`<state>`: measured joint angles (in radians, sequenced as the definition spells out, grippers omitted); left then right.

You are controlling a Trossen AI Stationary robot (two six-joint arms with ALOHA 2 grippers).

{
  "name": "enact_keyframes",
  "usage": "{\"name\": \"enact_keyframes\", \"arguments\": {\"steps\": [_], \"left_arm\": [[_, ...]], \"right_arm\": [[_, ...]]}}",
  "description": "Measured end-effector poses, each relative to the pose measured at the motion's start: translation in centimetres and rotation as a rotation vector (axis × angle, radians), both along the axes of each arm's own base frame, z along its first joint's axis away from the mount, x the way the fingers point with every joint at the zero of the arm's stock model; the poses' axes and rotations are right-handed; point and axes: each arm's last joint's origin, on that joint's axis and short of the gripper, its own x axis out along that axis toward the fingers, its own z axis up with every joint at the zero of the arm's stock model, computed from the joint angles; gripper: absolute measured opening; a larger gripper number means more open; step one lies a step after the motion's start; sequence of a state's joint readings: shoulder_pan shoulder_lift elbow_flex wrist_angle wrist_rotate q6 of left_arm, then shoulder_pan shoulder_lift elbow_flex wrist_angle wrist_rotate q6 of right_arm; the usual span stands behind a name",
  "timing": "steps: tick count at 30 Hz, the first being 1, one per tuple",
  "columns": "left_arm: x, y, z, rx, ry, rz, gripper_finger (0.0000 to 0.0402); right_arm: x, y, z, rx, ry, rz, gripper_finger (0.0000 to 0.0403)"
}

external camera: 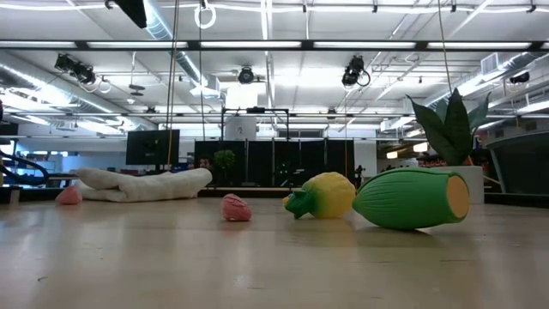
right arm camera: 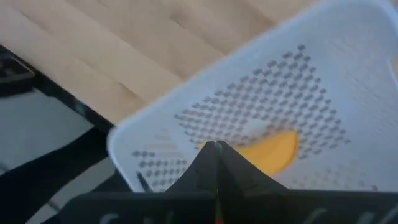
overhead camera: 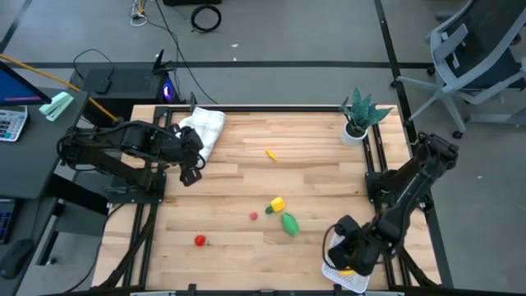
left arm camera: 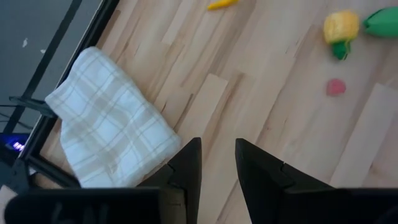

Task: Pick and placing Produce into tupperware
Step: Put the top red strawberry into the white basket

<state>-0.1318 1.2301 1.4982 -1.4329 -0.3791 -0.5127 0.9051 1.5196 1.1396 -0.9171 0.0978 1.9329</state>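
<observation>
- At the worktop's near right corner, your right gripper (overhead camera: 345,261) hangs over the tupperware (right arm camera: 323,74), jaws pinched together, empty; the banana (right arm camera: 270,152) lies inside.
- Descend carelessly and you could shove the tupperware off the edge.
- Your left gripper (left arm camera: 217,171) waits slightly parted by the cloth (left arm camera: 109,121).

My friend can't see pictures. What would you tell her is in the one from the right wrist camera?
A white plastic basket with a dotted mesh bottom fills most of the view, with a yellow-orange piece lying in it. The right gripper hangs just above, dark fingers closed together to a point, and pale wooden table shows beyond the basket.
</observation>
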Motion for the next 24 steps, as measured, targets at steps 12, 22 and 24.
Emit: {"name": "enact_keyframes", "arguments": {"steps": [12,22,24], "left_arm": [[0.8,0.0,0.4,0.014,-0.090,0.003,0.0106],[0.8,0.0,0.4,0.010,-0.093,0.010,0.0113],[0.8,0.0,0.4,0.010,-0.093,0.010,0.0113]], "right_arm": [[0.2,1.0,-2.5,-0.188,-0.050,-0.030,0.0000],[0.3,0.5,-5.3,-0.246,0.003,-0.047,0.0000],[0.4,0.4,-5.6,-0.252,0.008,-0.067,0.0000]]}}
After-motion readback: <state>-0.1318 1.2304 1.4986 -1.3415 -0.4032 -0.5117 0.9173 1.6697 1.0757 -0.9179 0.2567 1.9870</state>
